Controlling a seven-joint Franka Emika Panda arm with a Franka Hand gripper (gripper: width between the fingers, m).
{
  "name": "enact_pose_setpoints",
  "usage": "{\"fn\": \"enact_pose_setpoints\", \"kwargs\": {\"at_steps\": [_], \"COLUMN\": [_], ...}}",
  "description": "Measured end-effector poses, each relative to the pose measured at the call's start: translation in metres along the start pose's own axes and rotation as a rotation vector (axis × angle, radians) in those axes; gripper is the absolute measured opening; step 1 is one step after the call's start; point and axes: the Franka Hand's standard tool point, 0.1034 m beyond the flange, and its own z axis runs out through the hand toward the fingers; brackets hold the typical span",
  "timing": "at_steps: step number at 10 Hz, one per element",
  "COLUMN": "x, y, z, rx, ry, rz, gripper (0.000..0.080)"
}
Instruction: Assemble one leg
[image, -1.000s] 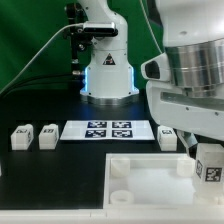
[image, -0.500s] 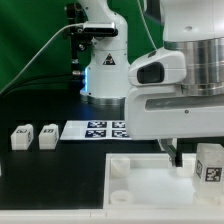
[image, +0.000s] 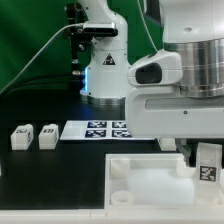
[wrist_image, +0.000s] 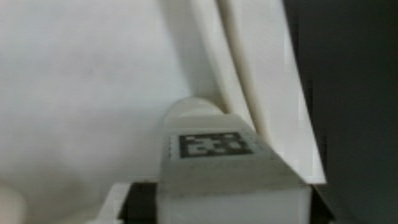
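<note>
End effector (image: 199, 158) clamped on the leg (image: 208, 168), its black-and-white marker tag (wrist_image: 217, 143) showing.

I am counting four legs: a first leg (image: 20, 137), a second leg (image: 47, 136), a third leg (image: 208, 164) and a fourth leg. I am also counting one large white square tray (image: 150, 185) and one marker board (image: 98, 130).
</note>
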Motion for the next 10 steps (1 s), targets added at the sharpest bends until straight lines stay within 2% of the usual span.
{"fn": "enact_pose_setpoints", "kwargs": {"at_steps": [2,3,4,5,6,7,8,10], "x": [-0.0005,0.0011,0.0010,0.0031,0.0038,0.0034,0.0034,0.0031], "y": [-0.0011,-0.0016,-0.0016,-0.0016,-0.0015,-0.0016,-0.0021,-0.0022], "z": [0.0012,0.0013,0.0016,0.0022,0.0026,0.0030,0.0031,0.0034], "rx": [0.010,0.029,0.037,0.063,0.102,0.127,0.135,0.134], "ry": [-0.005,-0.010,-0.017,-0.012,-0.008,-0.019,-0.029,-0.030], "rz": [0.180,0.377,0.539,0.682,0.879,1.047,1.143,1.156], "gripper": [0.0294,0.0294,0.0294,0.0294,0.0294,0.0294,0.0294,0.0294]}}
